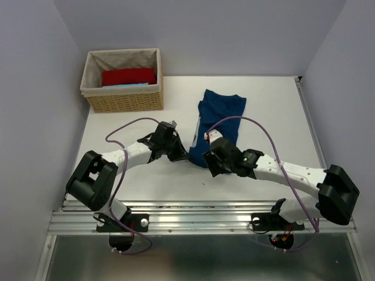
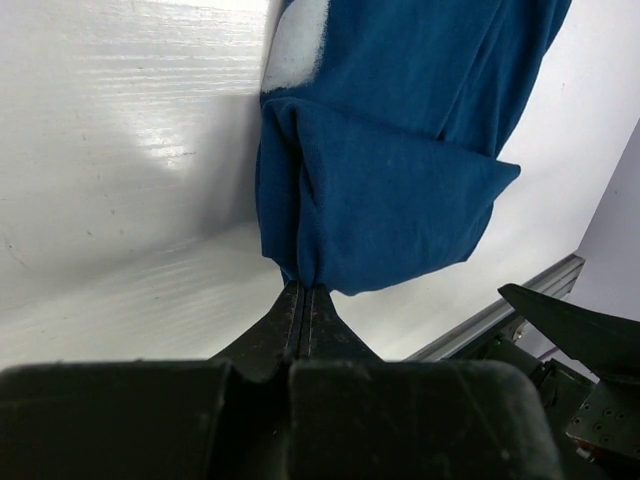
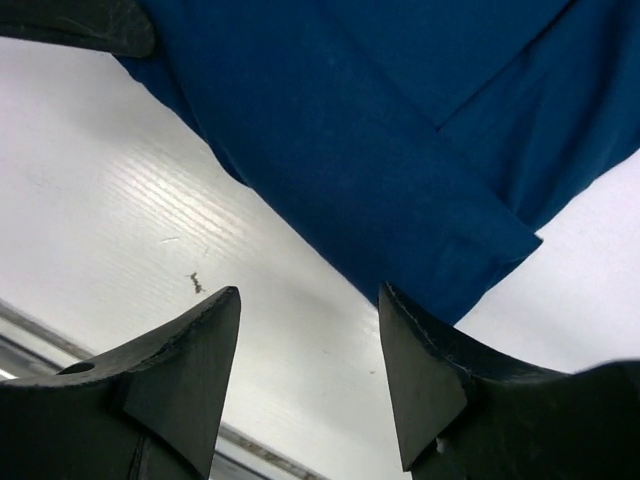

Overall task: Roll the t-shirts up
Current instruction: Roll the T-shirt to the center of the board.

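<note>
Navy shirt point(image 1: 220, 117) lies on the white table point(image 1: 263, 105), right of centre, folded into a long narrow strip running far to near. Soft plain cloth, and a pale patch point(image 2: 295, 50) shows at its left edge. The near end is doubled over into a thick, bunched fold with a blunt corner sticking out to the right. Left gripper point(image 2: 303, 292) is at that near end, fingers pressed together and pinching the fold's near edge; cloth puckers upward from the tips. Right gripper point(image 3: 310, 340) is just right of it, fingers spread, only bare table between them; the shirt's edge lies just beyond the right finger, contact not clear. Both grippers sit close together at the shirt's near end, arms reaching in from either side. Wicker basket point(image 1: 126, 102) with a pale cloth liner stands at the table's far left corner, well apart from the shirt. Inside: a folded red cloth point(image 1: 129, 76) filling most of the floor, and a light-blue cloth point(image 1: 126, 85) seen only as a thin strip along the red one's near side, mostly hidden by the basket wall.
</note>
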You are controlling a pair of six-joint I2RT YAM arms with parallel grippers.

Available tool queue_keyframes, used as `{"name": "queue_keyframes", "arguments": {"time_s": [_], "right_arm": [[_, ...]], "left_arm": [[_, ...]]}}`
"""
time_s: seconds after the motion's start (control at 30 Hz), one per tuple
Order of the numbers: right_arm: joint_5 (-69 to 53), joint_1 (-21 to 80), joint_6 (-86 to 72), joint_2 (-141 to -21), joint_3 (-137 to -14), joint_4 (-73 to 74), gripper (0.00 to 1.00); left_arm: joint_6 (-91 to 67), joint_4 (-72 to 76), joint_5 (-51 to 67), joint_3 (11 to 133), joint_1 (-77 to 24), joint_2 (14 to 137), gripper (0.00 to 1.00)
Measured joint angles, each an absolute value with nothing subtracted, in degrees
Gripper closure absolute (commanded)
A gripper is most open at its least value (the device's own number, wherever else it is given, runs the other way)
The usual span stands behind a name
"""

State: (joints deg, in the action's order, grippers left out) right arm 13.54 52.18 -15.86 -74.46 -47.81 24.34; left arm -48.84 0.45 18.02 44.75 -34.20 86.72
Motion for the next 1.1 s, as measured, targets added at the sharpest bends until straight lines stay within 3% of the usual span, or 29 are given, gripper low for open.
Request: {"name": "queue_keyframes", "arguments": {"time_s": [0.2, 0.6, 1.0, 1.07, 1.1], "right_arm": [[22.0, 58.7, -10.1, -80.3, -48.7, 22.5, 0.28], [36.7, 62.0, -0.5, -91.3, -47.7, 16.1, 0.32], [42.9, 62.0, 2.2, -93.4, -44.1, 6.9, 0.85], [42.9, 62.0, 2.5, -93.4, -44.1, 6.2, 0.90], [42.9, 62.0, 2.4, -93.4, -44.1, 6.0, 0.90]], "left_arm": [[-48.2, 0.1, 18.3, 45.3, -33.9, 86.9, 1.00], [-48.0, 0.2, 19.4, 45.5, -32.0, 86.9, 1.00], [-47.5, 0.9, 20.2, 45.5, -31.3, 86.9, 0.99], [-47.4, 1.1, 20.2, 45.5, -31.2, 86.9, 0.86], [-47.2, 1.2, 20.3, 45.5, -31.1, 86.9, 0.67]]}}
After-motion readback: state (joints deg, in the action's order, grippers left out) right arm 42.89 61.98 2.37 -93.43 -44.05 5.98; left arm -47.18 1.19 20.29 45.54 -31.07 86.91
